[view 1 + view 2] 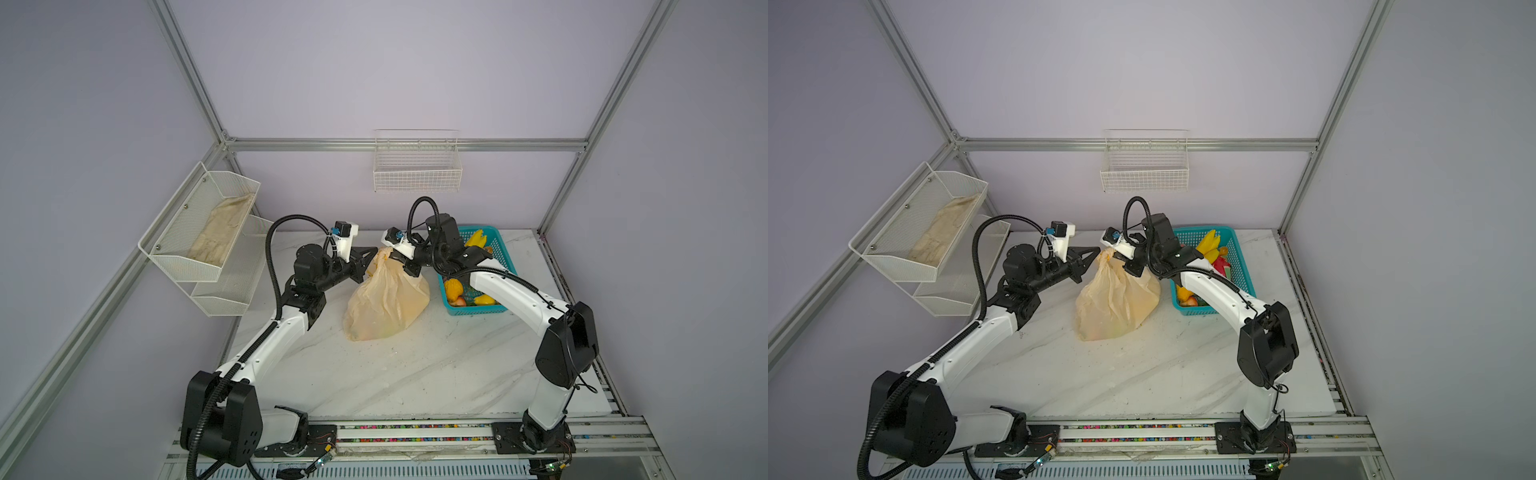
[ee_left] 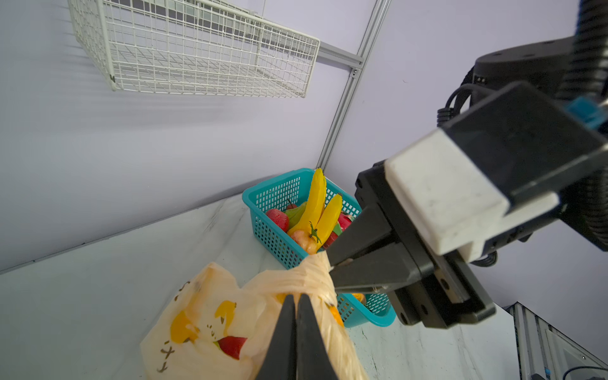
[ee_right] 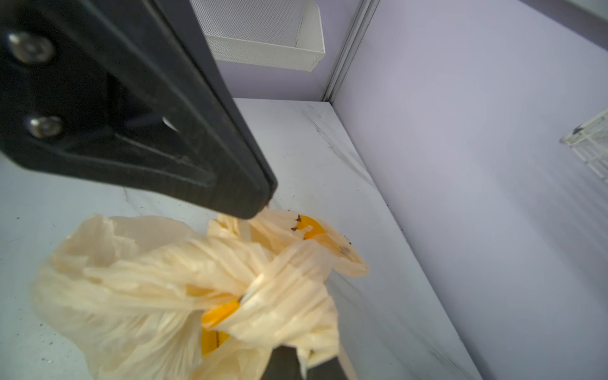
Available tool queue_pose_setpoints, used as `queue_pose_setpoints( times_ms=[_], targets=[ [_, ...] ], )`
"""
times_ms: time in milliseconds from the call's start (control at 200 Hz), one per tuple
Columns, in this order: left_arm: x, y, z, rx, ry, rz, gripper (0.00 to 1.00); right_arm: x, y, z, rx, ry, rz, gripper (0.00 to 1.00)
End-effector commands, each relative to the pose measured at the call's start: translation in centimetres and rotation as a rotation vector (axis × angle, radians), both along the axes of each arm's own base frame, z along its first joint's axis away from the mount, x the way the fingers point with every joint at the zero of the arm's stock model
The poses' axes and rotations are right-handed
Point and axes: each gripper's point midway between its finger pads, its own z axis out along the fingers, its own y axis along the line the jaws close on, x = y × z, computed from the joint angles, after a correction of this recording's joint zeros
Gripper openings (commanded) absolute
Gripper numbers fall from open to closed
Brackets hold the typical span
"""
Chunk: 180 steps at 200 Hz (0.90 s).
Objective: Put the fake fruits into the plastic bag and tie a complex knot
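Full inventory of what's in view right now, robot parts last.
plastic bag: one, cream-yellow with banana print, mid-table, its neck bunched and pulled up
fake fruits: several, exact count unclear; yellow, red, green, orange; in the teal basket
teal basket: one, perforated, on the table right of the bag
wire basket: one, white, on the back wall
mesh shelf: one, white, two tiers, on the left wall
cloth: one, beige, in the shelf's upper tier
table: one, white marble pattern
frame: aluminium bars along the wall edges
left gripper: black, shut at the bag's neck
right gripper: black, shut on the bag's bunched top
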Motion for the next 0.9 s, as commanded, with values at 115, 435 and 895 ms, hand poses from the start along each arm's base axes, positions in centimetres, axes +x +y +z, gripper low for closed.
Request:
queue_pose_setpoints(
  times_ms=[115,435,895],
  targets=[
    [-0.6,0.7,1.6,-0.039,-0.062,0.045,0.14,-1.0,0.0,3.9,0.134,-0.109,0.011,0.0],
    [-0.8,1.5,2.1,-0.12,-0.019,0.029,0.48,-1.0,-0.2,3.5,0.155,-0.121,-0.003,0.0],
    [0.4,0.5,-0.2,-0.198,0.191,-0.09,0.63,-0.4,-0.4,3.1,0.145,-0.115,-0.034,0.0]
  ],
)
